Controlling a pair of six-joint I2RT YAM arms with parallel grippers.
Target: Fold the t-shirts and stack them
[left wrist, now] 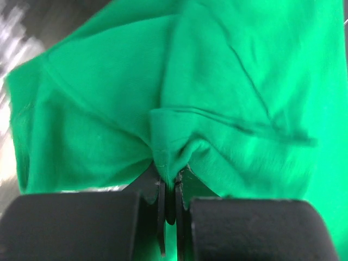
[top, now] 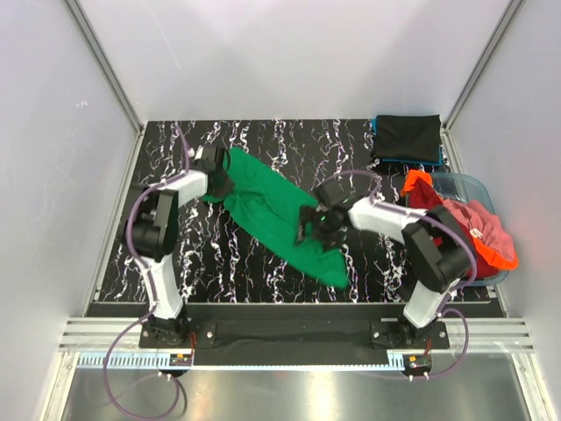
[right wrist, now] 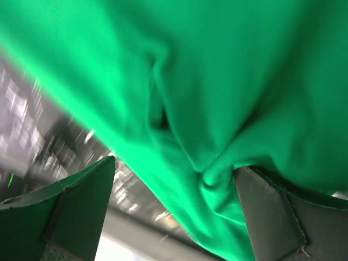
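Observation:
A bright green t-shirt (top: 272, 210) lies in a long diagonal band across the black marbled table. My left gripper (top: 221, 186) is at its far-left end, shut on a pinch of the green cloth (left wrist: 217, 81), which bunches up between the pads (left wrist: 171, 182). My right gripper (top: 308, 226) is over the shirt's near-right part. It is open, with the fingers wide apart and a fold of green cloth (right wrist: 228, 81) between them (right wrist: 175, 163), pressing against the right finger (right wrist: 272, 212).
A folded black t-shirt (top: 408, 138) lies on a blue one (top: 386, 160) at the back right corner. A clear plastic tub (top: 469, 186) at the right holds maroon-red (top: 473, 226) and orange (top: 501, 256) shirts. White walls enclose the table.

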